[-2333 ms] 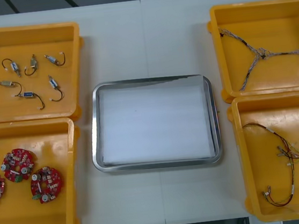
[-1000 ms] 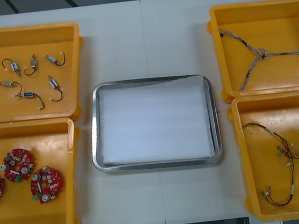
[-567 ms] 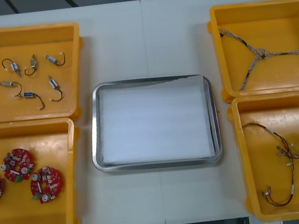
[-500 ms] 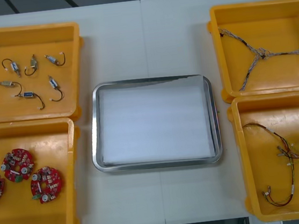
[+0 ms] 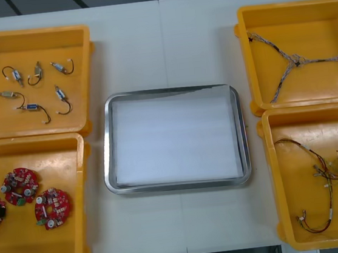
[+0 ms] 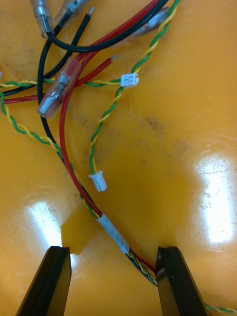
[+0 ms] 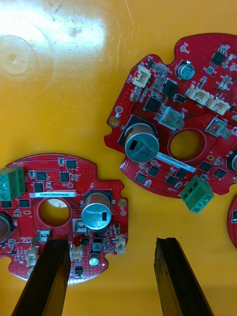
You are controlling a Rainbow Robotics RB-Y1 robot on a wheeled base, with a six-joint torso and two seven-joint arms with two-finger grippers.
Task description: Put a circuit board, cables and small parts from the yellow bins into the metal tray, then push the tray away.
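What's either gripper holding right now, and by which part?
Nothing held. Both are open: left gripper above a board, right gripper astride the cable, not closed on it.

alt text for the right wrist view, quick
The right gripper, fingers open, hangs close over a yellow bin floor, the taped stretch of the red and yellow cables lying between its fingers. Beyond it, the wires spread out with small white connectors and a black cable.

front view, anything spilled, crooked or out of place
Nothing stands out. The tray sits square between the bins; boards, small parts and cables all lie inside their bins. Left gripper hovers over a board, right gripper over a cable, both open.
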